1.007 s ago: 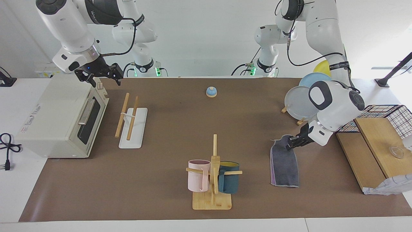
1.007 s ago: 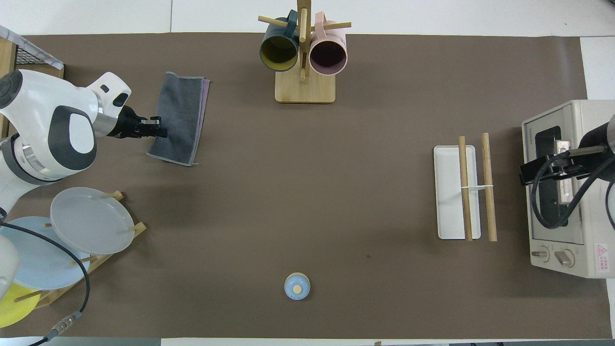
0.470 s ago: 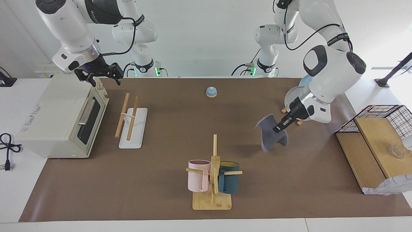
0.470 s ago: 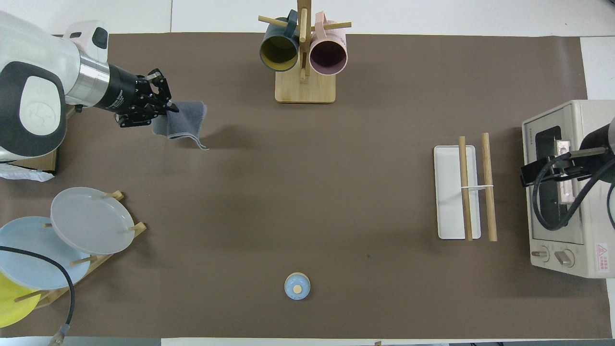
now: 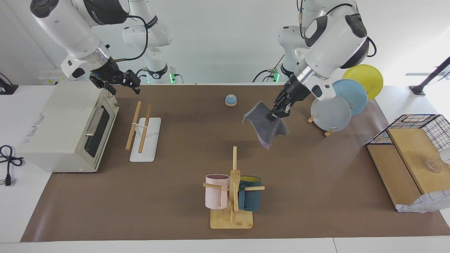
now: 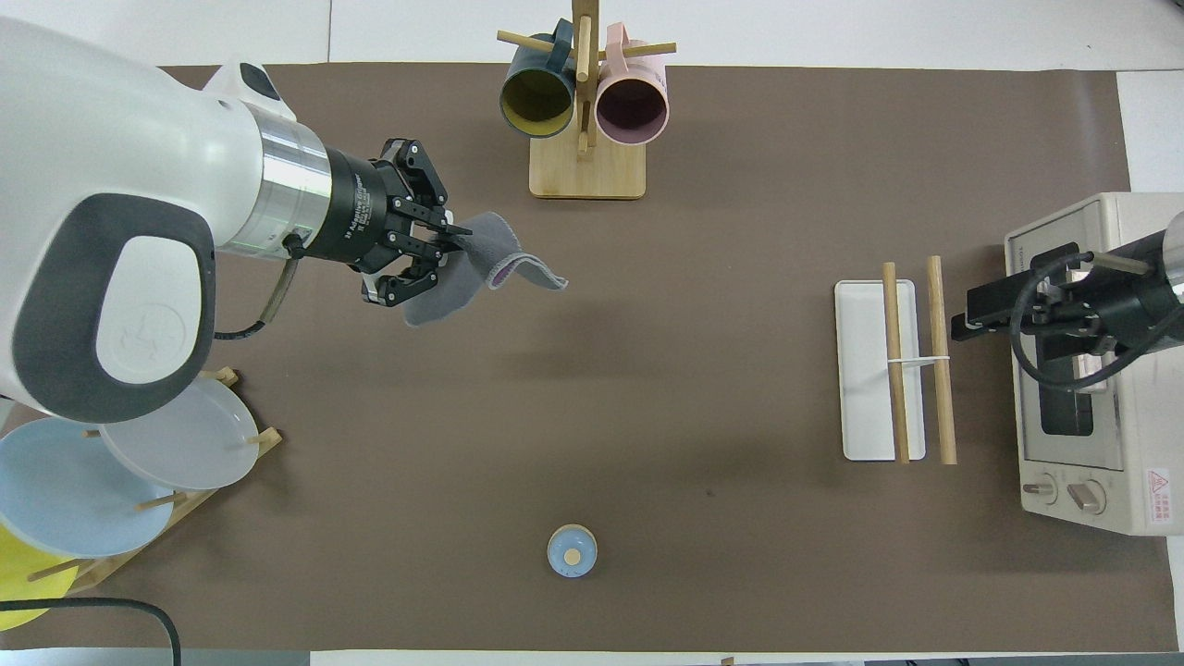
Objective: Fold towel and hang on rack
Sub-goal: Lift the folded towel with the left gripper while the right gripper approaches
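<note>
- Left gripper point(image 5: 275, 113) is up in the air, fingertips pinched together on the towel point(image 5: 264, 123).
- Towel hangs off the mat, folded, dark grey face out, a purple edge showing at its lowest corner; it droops below the fingers over bare mat between the mug stand point(image 5: 232, 196) and the plate stand point(image 5: 328, 111).
- Overhead view: same grip point(image 6: 453, 242); towel point(image 6: 481, 266) trails out from the fingertips.
- Right gripper point(image 5: 121, 81) hovers with fingers spread wide and nothing between them, above the toaster oven point(image 5: 66, 123) edge next to the rack point(image 5: 142, 128).
- Rack sits on the mat at the right arm's end, just beside the oven, both rods bare.
- Small blue bell point(image 5: 230, 100) is near the robots, mid-table.
</note>
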Robot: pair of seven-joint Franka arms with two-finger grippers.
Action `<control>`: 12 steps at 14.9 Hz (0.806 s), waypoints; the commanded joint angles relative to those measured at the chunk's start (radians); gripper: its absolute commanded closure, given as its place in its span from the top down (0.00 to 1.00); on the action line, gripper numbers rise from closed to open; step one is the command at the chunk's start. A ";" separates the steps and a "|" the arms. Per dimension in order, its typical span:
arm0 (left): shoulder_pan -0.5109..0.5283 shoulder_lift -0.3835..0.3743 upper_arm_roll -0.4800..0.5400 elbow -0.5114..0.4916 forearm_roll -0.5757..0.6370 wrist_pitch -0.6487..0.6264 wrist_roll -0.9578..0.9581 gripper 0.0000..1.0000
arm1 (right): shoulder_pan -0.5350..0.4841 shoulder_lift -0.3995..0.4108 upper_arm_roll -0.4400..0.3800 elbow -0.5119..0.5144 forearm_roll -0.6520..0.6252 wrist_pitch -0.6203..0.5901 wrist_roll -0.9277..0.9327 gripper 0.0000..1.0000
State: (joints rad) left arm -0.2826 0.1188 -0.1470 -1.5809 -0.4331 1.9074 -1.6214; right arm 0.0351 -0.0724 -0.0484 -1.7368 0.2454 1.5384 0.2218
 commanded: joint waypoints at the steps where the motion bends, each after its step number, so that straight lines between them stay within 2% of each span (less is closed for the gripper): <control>1: -0.048 -0.048 0.007 -0.077 -0.070 0.062 -0.161 0.00 | 0.022 -0.049 0.007 -0.081 0.176 0.064 0.259 1.00; 3: -0.087 -0.077 0.006 -0.140 -0.073 0.163 -0.250 0.00 | 0.092 -0.052 0.009 -0.095 0.295 0.145 0.477 1.00; 5: -0.116 -0.094 0.006 -0.175 -0.073 0.240 -0.358 0.00 | 0.182 -0.052 0.010 -0.110 0.400 0.294 0.766 1.00; 6: -0.128 -0.102 0.006 -0.189 -0.075 0.275 -0.405 0.00 | 0.212 -0.052 0.010 -0.125 0.437 0.363 0.851 1.00; 8: -0.150 -0.116 0.006 -0.218 -0.076 0.349 -0.472 0.00 | 0.271 -0.053 0.010 -0.160 0.474 0.463 0.964 1.00; 10: -0.151 -0.129 0.006 -0.240 -0.081 0.363 -0.495 0.00 | 0.353 -0.067 0.010 -0.213 0.476 0.589 1.054 1.00; 12: -0.148 -0.145 0.006 -0.257 -0.099 0.361 -0.497 0.00 | 0.384 -0.054 0.010 -0.222 0.483 0.655 1.097 1.00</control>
State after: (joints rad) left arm -0.4251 0.0273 -0.1512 -1.7746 -0.4979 2.2441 -2.1034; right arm 0.3944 -0.0991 -0.0336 -1.9038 0.6964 2.1258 1.2780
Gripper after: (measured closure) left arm 0.921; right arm 0.000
